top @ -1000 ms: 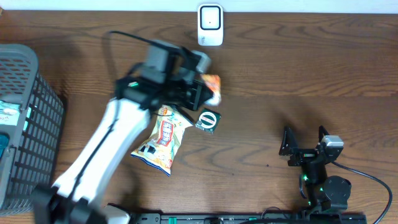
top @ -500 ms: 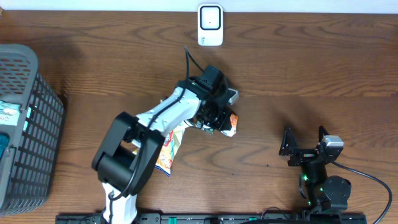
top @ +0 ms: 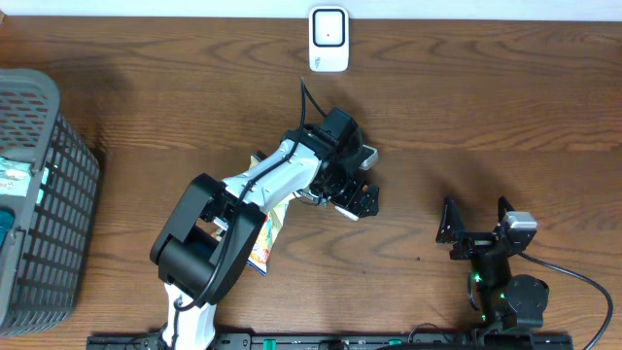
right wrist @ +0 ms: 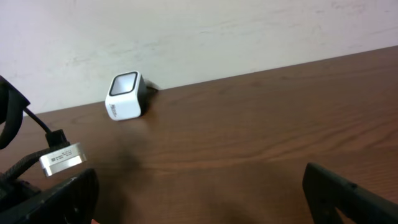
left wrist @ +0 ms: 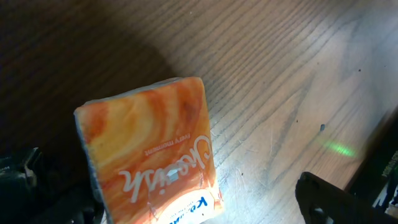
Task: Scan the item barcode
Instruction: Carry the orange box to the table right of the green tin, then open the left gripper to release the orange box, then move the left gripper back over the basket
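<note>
The orange, film-wrapped soft pack of tissues (left wrist: 149, 143) lay flat on the dark wooden table (top: 486, 117), a little right of its middle and well short of the back edge. Its printed face was up, with white cursive lettering across it. Directly above it hung the left gripper (top: 356, 202) with its jaws spread wide. In the left wrist view one finger sat off the pack's left side and the other stood clear to its right with bare wood between, so nothing was held. From overhead the arm hid nearly all of the pack. The right gripper (top: 476, 219) sat near the front edge toward the right corner, also wide and empty.

The small white box-shaped scanner (top: 328, 39) stood at the middle of the back edge, well apart from the pack. A yellow crinkled snack bag (top: 264, 248) lay partly under the left arm, and a grey plastic mesh basket (top: 58, 194) stood at the left edge.

No barcode showed on the upper face, and where it sat could not be told. The pack looked light and squashy with a slick wrap, so a pinch would probably sink in before it held. The best hold seemed to be across the two long sides near the middle, closed gently, leaving both broad faces free to turn toward the scanner. A hold at a corner would likely let the pack droop or slip.
</note>
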Controlling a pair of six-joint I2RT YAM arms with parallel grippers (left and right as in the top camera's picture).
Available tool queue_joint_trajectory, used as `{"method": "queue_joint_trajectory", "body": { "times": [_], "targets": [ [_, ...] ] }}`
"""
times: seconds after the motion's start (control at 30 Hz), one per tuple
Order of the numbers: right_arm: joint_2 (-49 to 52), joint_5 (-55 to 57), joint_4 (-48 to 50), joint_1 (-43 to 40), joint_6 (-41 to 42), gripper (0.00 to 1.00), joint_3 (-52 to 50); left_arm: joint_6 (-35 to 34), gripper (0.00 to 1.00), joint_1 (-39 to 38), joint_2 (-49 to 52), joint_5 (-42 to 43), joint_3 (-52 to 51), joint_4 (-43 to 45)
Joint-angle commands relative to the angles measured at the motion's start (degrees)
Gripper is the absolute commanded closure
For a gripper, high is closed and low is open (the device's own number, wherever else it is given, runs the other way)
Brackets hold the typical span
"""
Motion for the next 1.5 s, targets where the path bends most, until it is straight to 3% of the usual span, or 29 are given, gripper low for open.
{"method": "queue_joint_trajectory", "body": {
  "times": [0.0,0.37,0.6,0.8,0.97,1.2,1.47],
  "targets": [
    [-0.11,-0.33,-0.22,0.33,-0.15,0.01,-0.07,0.13,0.0,0.02,0.26,-1.51,0.17,-0.39],
    [-0.11,-0.33,-0.22,0.33,-0.15,0.01,-0.07,-0.57,0.02,0.48,-8.87,-3.65,3.65,-1.01],
    [-0.11,-0.33,-0.22,0.33,-0.15,0.01,-0.07,-0.57,0.02,0.74,-24.04,-30.88,7.06,-0.09],
    [-0.11,-0.33,-0.22,0.33,-0.15,0.01,-0.07,-0.5,0.02,1.97,-36.94,-48.19,7.19,6.45],
    [-0.11,-0.33,-0.22,0.33,-0.15,0.01,-0.07,2.82,0.02,4.98,-45.88,-55.06,7.19,10.58],
    [-0.11,-0.33,-0.22,0.33,-0.15,0.01,-0.07,3.56,0.02,12.94,-54.23,-67.14,7.17,9.22],
    [-0.11,-0.33,-0.24,0.33,-0.15,0.01,-0.07,3.76,0.02,19.87,-57.81,-68.65,7.17,8.35]
  ]
}}
